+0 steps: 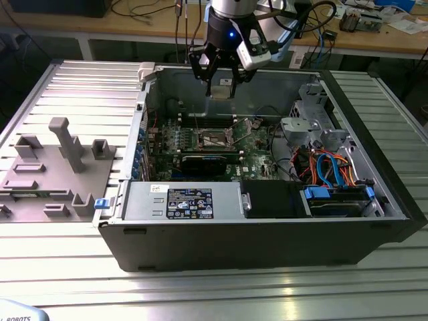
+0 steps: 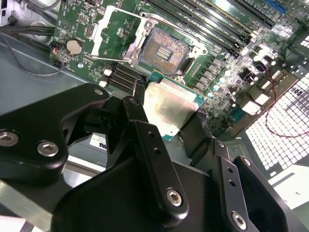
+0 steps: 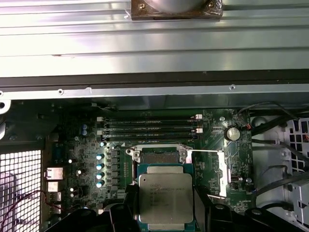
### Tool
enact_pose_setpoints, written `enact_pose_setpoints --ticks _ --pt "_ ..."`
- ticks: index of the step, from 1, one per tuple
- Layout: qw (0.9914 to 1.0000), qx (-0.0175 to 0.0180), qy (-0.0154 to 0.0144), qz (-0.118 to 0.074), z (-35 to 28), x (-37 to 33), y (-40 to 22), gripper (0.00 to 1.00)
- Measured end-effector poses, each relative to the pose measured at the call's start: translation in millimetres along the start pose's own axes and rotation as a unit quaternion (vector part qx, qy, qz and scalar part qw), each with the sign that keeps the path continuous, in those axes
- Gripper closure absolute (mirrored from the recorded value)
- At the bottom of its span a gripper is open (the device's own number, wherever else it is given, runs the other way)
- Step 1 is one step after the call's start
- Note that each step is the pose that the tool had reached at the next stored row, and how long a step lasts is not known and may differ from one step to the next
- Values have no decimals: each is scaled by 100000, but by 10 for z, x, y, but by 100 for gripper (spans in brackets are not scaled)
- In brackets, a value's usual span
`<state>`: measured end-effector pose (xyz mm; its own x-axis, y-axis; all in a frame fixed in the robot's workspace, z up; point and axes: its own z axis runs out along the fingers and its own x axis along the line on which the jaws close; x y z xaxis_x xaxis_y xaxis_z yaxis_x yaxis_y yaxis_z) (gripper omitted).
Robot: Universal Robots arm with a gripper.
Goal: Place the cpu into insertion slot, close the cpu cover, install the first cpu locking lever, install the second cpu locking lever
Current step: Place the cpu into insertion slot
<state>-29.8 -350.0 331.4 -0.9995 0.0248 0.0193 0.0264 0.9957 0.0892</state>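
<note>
Robotics lab: open computer case [image 1: 254,244] on slatted table [image 1: 200,294], cluttered workbench [image 1: 388,41] behind.

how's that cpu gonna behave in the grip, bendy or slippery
The cpu looks like a rigid flat plate, so it likely won't flex. Its smooth metal top and thin edges suggest it could slip or tilt in the pincer. Thin as it is, it is probably light.

Arm [image 1: 231,13] enters from above in the exterior view; wrist vertical, blue light lit on its housing; gripper [image 1: 221,90] points straight down; in the second wrist view the black fingers [image 2: 149,145] are clamped on opposite edges of the cpu [image 2: 169,108], chip held flat between them.
</note>
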Motion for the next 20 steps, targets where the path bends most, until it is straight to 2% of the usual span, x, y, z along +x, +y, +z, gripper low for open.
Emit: enact_pose_setpoints --ticks 20 --pt "100000 -5 -2 -2 44 -1 -4 46"
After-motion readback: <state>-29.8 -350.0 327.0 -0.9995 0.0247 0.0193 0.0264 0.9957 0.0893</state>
